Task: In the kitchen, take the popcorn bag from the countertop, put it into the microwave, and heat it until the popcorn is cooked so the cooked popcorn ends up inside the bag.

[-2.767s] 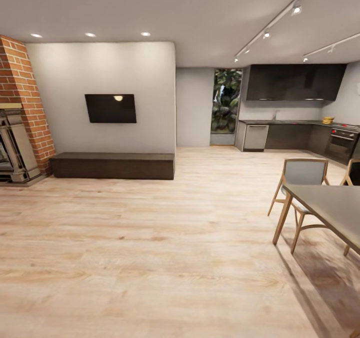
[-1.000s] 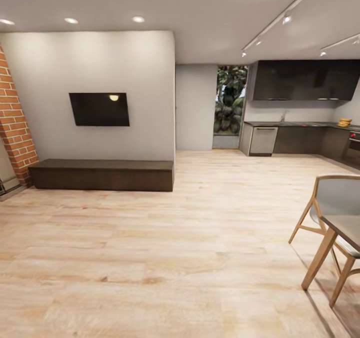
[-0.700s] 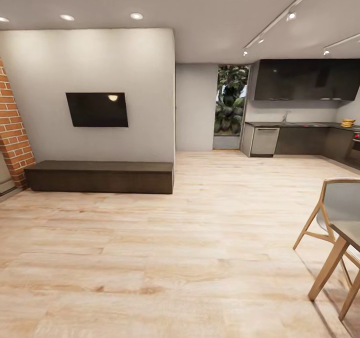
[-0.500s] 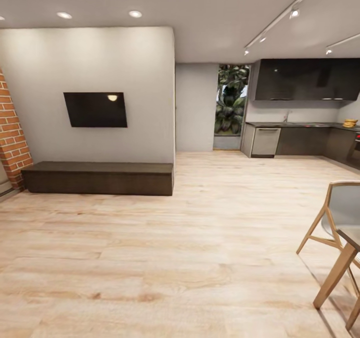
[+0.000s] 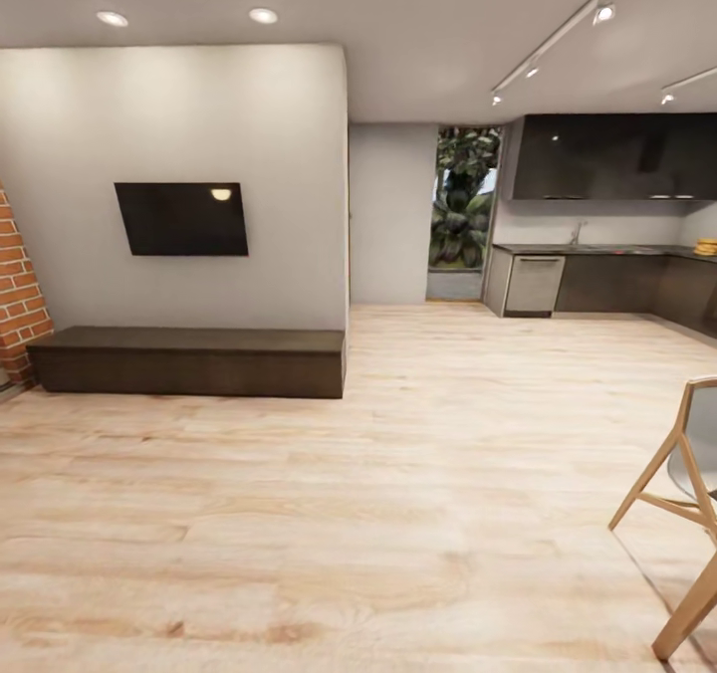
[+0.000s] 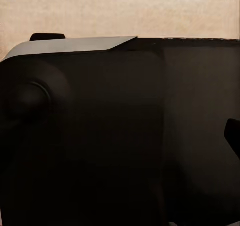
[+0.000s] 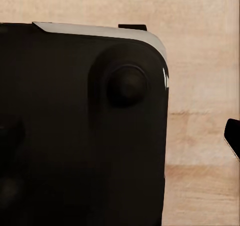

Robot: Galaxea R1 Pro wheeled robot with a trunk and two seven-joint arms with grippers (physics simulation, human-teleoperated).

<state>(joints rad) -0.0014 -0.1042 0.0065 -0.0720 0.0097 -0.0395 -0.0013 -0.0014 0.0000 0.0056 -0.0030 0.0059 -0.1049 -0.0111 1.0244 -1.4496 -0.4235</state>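
The robot is driving across a big room toward the kitchen. To do this part well, I think it should roll along the open wooden floor [image 5: 398, 474] and turn a bit to its right, where the kitchen is.

Close by, on the robot's right, stands a wooden chair [image 5: 687, 474], with a slanted wooden leg [image 5: 687, 618] in the corner just in front of it. These could get bumped, so the robot should keep away from them. The wrist views look down on the robot's dark body [image 6: 120, 136] over the floor. A small dark tip [image 7: 232, 138] pokes in at one edge, but I cannot tell if either gripper is open or closed.

Farther off are a long dark bench [image 5: 189, 359] and a black TV [image 5: 181, 218] on the wall.

Far away is the countertop [image 5: 607, 250] on dark cabinets. The popcorn bag and microwave are too far to pick out.
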